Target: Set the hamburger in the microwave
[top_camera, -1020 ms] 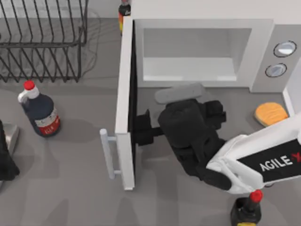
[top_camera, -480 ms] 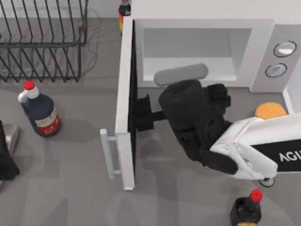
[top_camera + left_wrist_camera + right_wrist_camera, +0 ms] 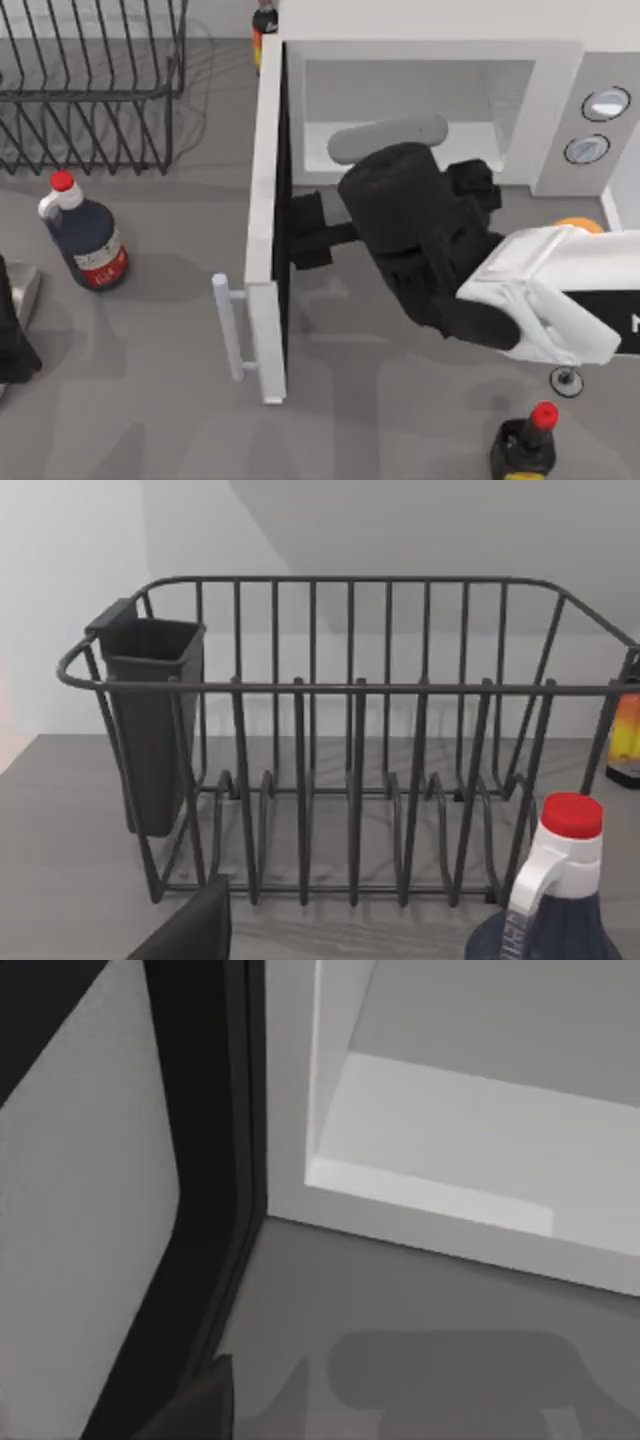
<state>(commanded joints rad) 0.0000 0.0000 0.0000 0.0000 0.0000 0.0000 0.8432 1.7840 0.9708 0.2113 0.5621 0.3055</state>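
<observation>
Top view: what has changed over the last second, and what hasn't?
The right arm has moved toward the microwave, its claw staying against the inside of the open door, and it now covers most of the hamburger. Nothing was grasped or released. The door, dish rack, spray bottle and red-capped bottle have not moved; the left arm remains parked at the left edge.
</observation>
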